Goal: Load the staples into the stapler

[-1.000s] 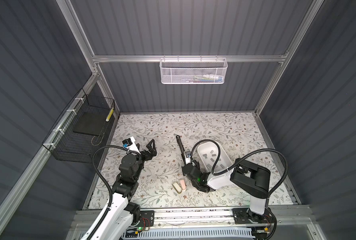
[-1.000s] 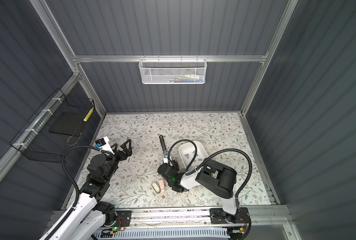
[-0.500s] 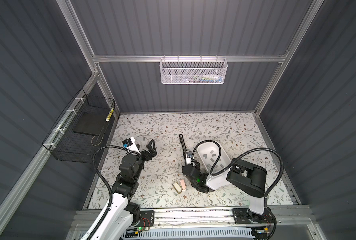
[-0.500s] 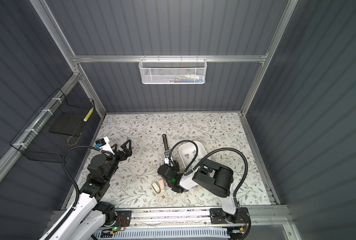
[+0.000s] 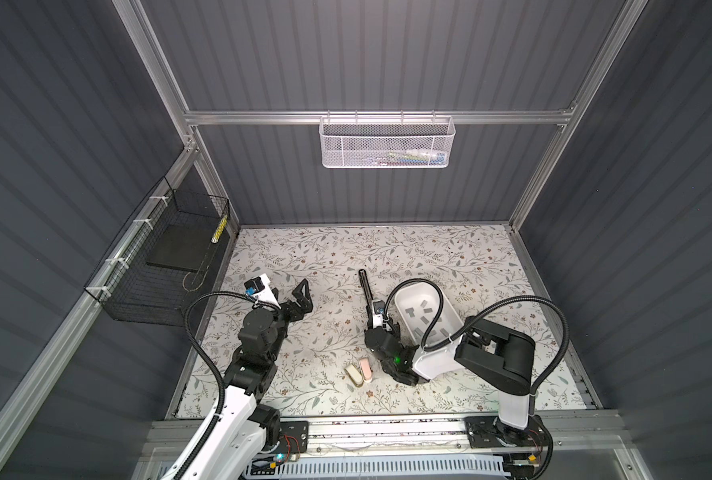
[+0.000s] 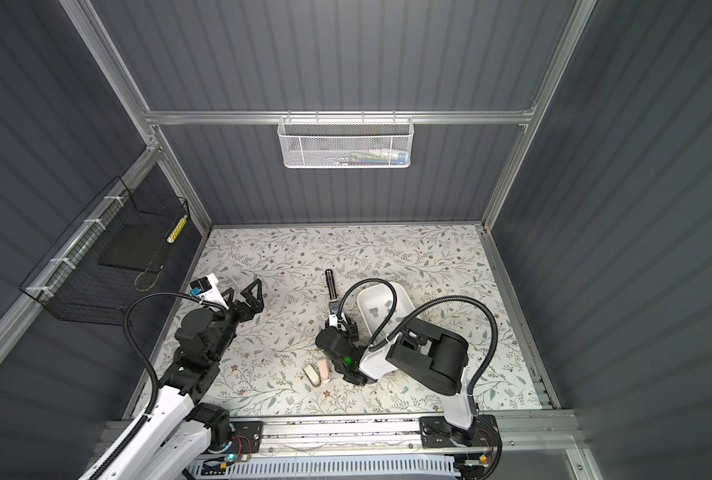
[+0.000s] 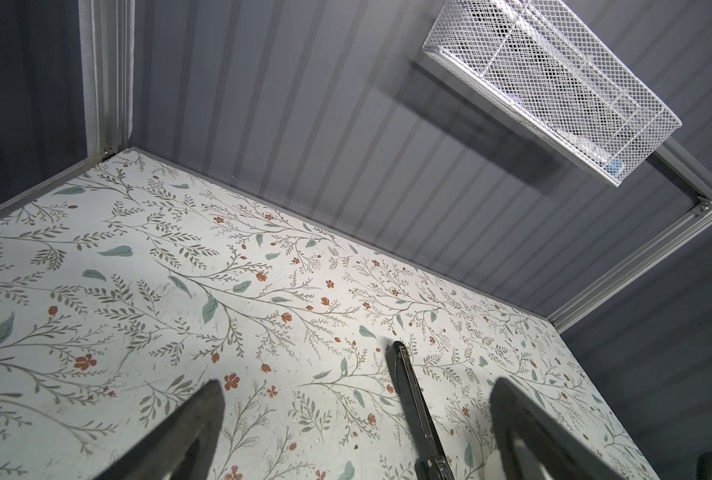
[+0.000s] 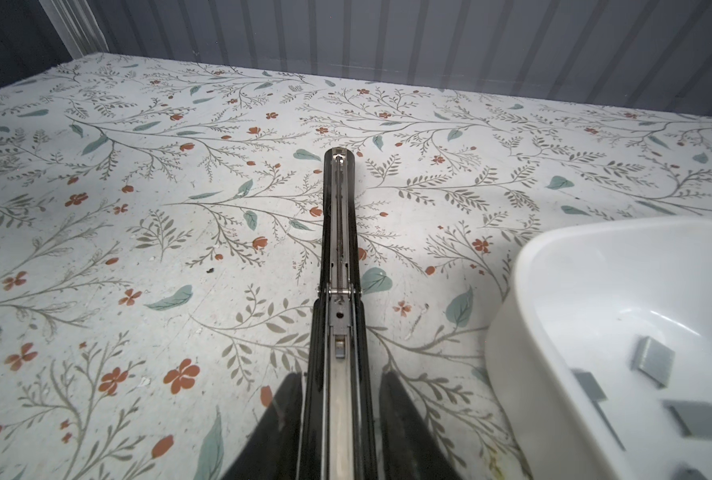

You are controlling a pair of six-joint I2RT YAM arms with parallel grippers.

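My right gripper (image 8: 340,378) sits low over the floral-patterned tabletop (image 5: 429,249), with the long black stapler (image 8: 337,232) running out from between its jaws. The stapler lies flat and opened out, its bare metal channel facing up, pointing away from me toward the back wall. My dark fingers (image 8: 400,415) stand close on either side of its near end. A thin sliver of table seems to show beside one of them, so I cannot tell whether I am clasping the stapler or just flanking it.

Just beside the stapler, on my right, stands the white rounded plastic tub (image 8: 524,332). The staples (image 8: 653,361), small flat grey metal strips, lie scattered on its floor, all inside the tub. In both top views a black cable of my right arm loops over it.

My left gripper (image 5: 292,297) hangs well apart on the left side of the table, jaws spread wide and holding nothing.

Near my right wrist lie a small cream piece (image 5: 353,372) and a small pink piece (image 5: 366,370), side by side.
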